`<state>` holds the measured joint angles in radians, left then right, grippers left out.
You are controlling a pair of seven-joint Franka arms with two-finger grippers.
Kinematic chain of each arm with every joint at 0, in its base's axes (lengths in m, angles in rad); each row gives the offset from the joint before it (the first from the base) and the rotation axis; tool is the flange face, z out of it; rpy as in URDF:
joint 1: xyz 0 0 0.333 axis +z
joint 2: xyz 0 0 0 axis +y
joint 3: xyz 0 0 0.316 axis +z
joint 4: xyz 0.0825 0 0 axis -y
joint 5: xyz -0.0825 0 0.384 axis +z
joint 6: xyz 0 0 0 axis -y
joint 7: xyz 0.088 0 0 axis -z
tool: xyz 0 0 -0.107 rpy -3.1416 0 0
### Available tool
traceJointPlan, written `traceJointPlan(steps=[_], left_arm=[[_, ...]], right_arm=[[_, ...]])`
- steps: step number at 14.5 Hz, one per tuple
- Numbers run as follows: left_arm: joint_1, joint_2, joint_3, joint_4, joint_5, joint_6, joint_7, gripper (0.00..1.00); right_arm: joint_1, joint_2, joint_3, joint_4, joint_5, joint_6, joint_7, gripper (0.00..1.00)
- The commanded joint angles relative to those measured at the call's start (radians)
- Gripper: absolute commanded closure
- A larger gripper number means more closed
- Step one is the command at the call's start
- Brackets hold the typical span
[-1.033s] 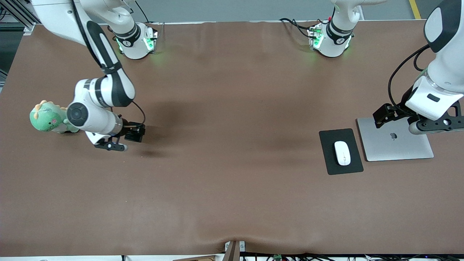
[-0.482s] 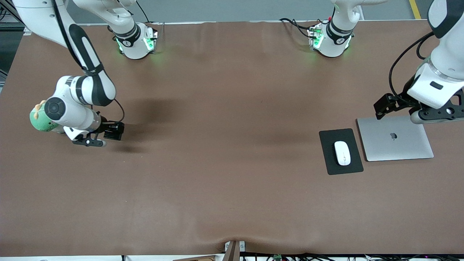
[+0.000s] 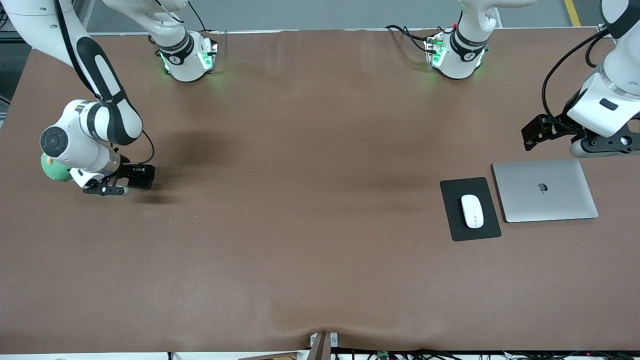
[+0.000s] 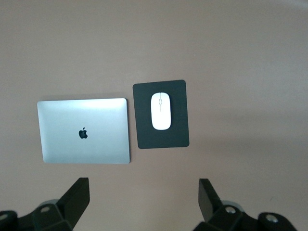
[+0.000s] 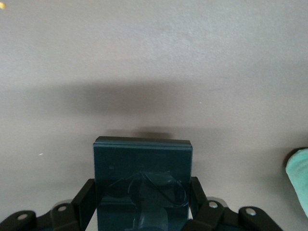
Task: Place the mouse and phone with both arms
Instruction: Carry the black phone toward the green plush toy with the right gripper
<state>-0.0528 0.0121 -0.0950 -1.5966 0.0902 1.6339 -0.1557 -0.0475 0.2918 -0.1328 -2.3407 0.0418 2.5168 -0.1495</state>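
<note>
The mouse already lies on its black mat beside the laptop, the left hand spread empty above the table, while the right hand pinches the phone low near the green plush toy, not yet set down.

Brown worktop. Toward left arm's end: black mat, shut silver laptop just beside it. Toward right arm's end: green plush toy, partly hidden. Arm bases along back edge.
</note>
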Motion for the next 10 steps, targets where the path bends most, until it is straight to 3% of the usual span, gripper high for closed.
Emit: traceJointPlan(steps=[1, 6, 7, 8, 9, 10], left_arm=[[0.039, -0.027, -0.005, 0.004, -0.047, -0.038, 0.030, 0.00], [0.051, -0.063, 0.001, 0.006, -0.070, -0.039, 0.035, 0.00], [0.050, -0.064, -0.005, 0.006, -0.070, -0.039, 0.028, 0.00], [0.050, -0.064, -0.015, 0.009, -0.069, -0.039, 0.027, 0.00], [0.051, -0.061, -0.022, 0.024, -0.070, -0.039, 0.036, 0.00], [0.053, -0.058, -0.022, 0.032, -0.070, -0.039, 0.036, 0.00]], right_arm=[[-0.023, 0.007, 0.016, -0.032, -0.014, 0.056, -0.010, 1.00], [-0.035, 0.033, 0.018, -0.040, -0.013, 0.070, -0.010, 1.00], [-0.034, 0.036, 0.018, -0.039, -0.013, 0.066, -0.010, 0.91], [-0.034, 0.038, 0.018, -0.035, -0.013, 0.063, -0.009, 0.32], [-0.035, 0.038, 0.018, -0.029, -0.013, 0.054, -0.007, 0.00], [-0.035, 0.038, 0.019, -0.022, -0.013, 0.050, -0.005, 0.00]])
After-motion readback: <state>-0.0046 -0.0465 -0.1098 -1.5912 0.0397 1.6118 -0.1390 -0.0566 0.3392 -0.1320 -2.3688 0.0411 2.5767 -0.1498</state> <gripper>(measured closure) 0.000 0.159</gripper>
